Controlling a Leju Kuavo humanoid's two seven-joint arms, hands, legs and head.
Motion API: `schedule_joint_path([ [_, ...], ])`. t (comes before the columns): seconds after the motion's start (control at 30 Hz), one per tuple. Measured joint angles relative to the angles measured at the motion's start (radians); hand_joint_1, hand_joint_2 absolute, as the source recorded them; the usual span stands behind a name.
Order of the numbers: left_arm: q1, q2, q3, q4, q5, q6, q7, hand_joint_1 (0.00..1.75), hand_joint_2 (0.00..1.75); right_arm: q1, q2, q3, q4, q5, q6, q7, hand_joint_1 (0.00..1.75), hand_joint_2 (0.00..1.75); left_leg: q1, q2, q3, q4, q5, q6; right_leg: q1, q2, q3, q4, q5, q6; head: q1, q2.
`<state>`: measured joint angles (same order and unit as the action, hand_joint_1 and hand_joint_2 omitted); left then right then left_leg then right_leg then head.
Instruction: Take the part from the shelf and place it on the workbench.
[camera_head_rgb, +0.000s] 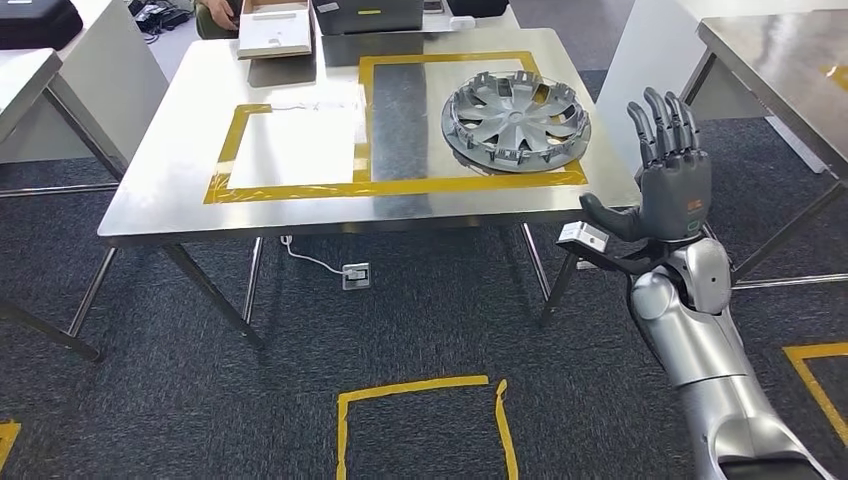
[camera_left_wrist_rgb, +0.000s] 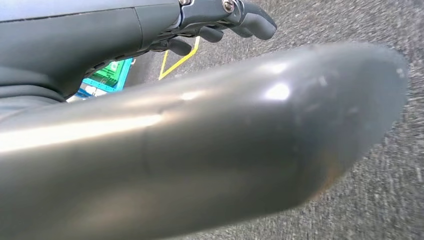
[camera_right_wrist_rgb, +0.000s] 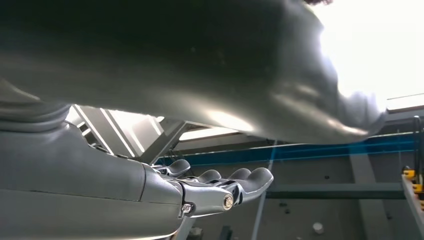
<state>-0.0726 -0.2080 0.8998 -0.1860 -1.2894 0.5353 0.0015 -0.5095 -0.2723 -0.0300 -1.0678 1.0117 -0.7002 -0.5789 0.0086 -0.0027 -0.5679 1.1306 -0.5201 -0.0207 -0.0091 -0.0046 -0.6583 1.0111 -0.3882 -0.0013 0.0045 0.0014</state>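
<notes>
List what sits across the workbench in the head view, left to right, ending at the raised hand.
Small taped rectangle → wheel cover inside the larger taped rectangle → right hand, raised beside the workbench with fingers apart, holding nothing.

Bright even light, glare on workbench (camera_head_rgb: 180, 200), wrist views blurred, perhaps overexposed

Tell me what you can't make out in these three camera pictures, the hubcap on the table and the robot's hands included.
- Left hand, left wrist view: the grey thumb covers most of it; open or shut unclear.
- Hubcap, head view: underside hidden against the workbench.
- Person, head view: cut off by the top edge.
- Cardboard box, head view: contents too small to tell.
- Right hand, right wrist view: the thumb hides its palm; the head view shows it open.
</notes>
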Motion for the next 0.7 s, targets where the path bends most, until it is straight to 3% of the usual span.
schedule_joint_path([
  [0.07, -0.001, 0.001, 0.0, 0.0, 0.0, -0.002, 0.0, 0.0, 0.0, 0.001, 0.001, 0.0, -0.006, 0.0, -0.001, 0.001, 0.0, 0.0, -0.004, -0.003, 0.055, -0.087, -0.018, 0.014, 0.001, 0.0, -0.007, 0.002, 0.017, 0.013, 0.001, 0.0],
  [0.17, 0.0, 0.002, 0.0, 0.0, 0.0, -0.002, 0.004, 0.0, 0.0, 0.004, 0.004, 0.001, -0.009, 0.002, -0.001, 0.002, 0.0, 0.0, -0.007, -0.002, 0.043, -0.098, -0.003, 0.041, -0.002, 0.001, -0.012, -0.002, 0.03, 0.032, 0.0, 0.0],
  [0.2, 0.0, 0.003, 0.0, -0.001, 0.0, -0.002, 0.005, 0.0, 0.0, 0.004, 0.005, 0.001, -0.009, 0.002, -0.001, 0.003, 0.0, 0.0, -0.006, 0.0, 0.034, -0.099, 0.008, 0.049, -0.004, 0.001, -0.02, 0.013, 0.008, 0.038, 0.001, 0.0],
  [0.23, 0.0, 0.004, 0.0, -0.001, 0.0, -0.002, 0.005, 0.0, 0.0, 0.005, 0.006, 0.001, -0.009, 0.003, -0.001, 0.004, 0.0, 0.0, -0.004, 0.002, 0.024, -0.101, 0.02, 0.056, -0.005, 0.002, -0.034, 0.048, -0.031, 0.042, 0.002, 0.0],
  [0.3, -0.001, 0.005, 0.0, -0.002, 0.0, -0.002, 0.005, 0.0, 0.0, 0.006, 0.009, 0.001, -0.009, 0.004, -0.001, 0.004, 0.0, 0.0, -0.005, 0.004, -0.005, -0.1, 0.046, 0.063, -0.006, 0.002, -0.072, 0.171, -0.137, 0.049, 0.003, 0.0],
  [0.33, 0.0, 0.006, 0.0, -0.002, 0.0, -0.002, 0.004, 0.0, 0.0, 0.008, 0.012, 0.001, -0.009, 0.005, -0.001, 0.002, 0.0, 0.0, -0.006, 0.004, -0.021, -0.1, 0.059, 0.064, -0.005, 0.002, -0.085, 0.237, -0.172, 0.051, 0.003, 0.0],
  [0.37, 0.0, 0.006, 0.0, -0.002, 0.001, -0.002, 0.003, 0.0, 0.0, 0.012, 0.015, 0.001, -0.009, 0.005, -0.001, -0.001, 0.0, 0.0, -0.007, 0.004, -0.038, -0.099, 0.072, 0.064, -0.005, 0.002, -0.086, 0.281, -0.183, 0.051, 0.003, 0.0],
  [0.4, 0.001, 0.007, 0.0, -0.002, 0.001, -0.002, 0.002, 0.0, 0.0, 0.016, 0.018, 0.001, -0.009, 0.005, -0.001, -0.007, 0.0, 0.0, -0.008, 0.004, -0.054, -0.099, 0.084, 0.064, -0.005, 0.002, -0.07, 0.293, -0.172, 0.048, 0.003, 0.0],
  [0.47, 0.0, 0.01, 0.0, -0.003, 0.001, -0.001, 0.0, 0.0, 0.0, 0.021, 0.026, -0.001, -0.01, 0.004, -0.001, -0.022, 0.0, 0.0, -0.011, 0.004, -0.081, -0.098, 0.107, 0.062, -0.001, 0.003, 0.018, 0.21, -0.126, 0.036, 0.003, 0.0],
  [0.53, -0.001, 0.012, 0.0, -0.003, 0.0, 0.003, 0.0, 0.0, 0.0, 0.022, 0.033, -0.008, -0.015, 0.002, -0.001, -0.037, 0.0, 0.0, -0.013, 0.003, -0.096, -0.098, 0.127, 0.055, 0.008, 0.001, 0.125, 0.066, -0.127, 0.019, 0.002, 0.0],
  [0.57, -0.001, 0.013, 0.0, -0.003, -0.001, 0.005, 0.0, 0.0, 0.0, 0.021, 0.036, -0.014, -0.018, 0.002, -0.002, -0.043, 0.0, 0.0, -0.012, 0.003, -0.098, -0.1, 0.136, 0.049, 0.013, 0.001, 0.154, 0.018, -0.137, 0.012, 0.004, 0.0],
  [0.6, -0.001, 0.014, 0.0, -0.003, -0.002, 0.007, 0.0, 0.0, 0.0, 0.022, 0.039, -0.021, -0.021, 0.002, -0.002, -0.051, 0.0, 0.0, -0.01, 0.003, -0.099, -0.103, 0.145, 0.042, 0.017, 0.0, 0.165, -0.008, -0.145, 0.006, 0.006, 0.0],
  [0.67, 0.001, 0.019, 0.0, -0.003, -0.004, 0.008, 0.0, 0.0, 0.0, 0.024, 0.048, -0.035, -0.022, 0.001, -0.002, -0.065, 0.0, 0.0, -0.006, 0.003, -0.1, -0.109, 0.156, 0.028, 0.018, -0.001, 0.155, -0.019, -0.125, -0.004, 0.011, 0.0],
  [0.7, 0.002, 0.022, 0.0, -0.003, -0.006, 0.008, 0.0, 0.0, 0.0, 0.026, 0.055, -0.042, -0.023, 0.001, -0.002, -0.073, 0.0, 0.0, -0.006, 0.002, -0.106, -0.102, 0.142, 0.022, 0.016, -0.002, 0.148, -0.024, -0.111, -0.01, 0.011, 0.0],
])
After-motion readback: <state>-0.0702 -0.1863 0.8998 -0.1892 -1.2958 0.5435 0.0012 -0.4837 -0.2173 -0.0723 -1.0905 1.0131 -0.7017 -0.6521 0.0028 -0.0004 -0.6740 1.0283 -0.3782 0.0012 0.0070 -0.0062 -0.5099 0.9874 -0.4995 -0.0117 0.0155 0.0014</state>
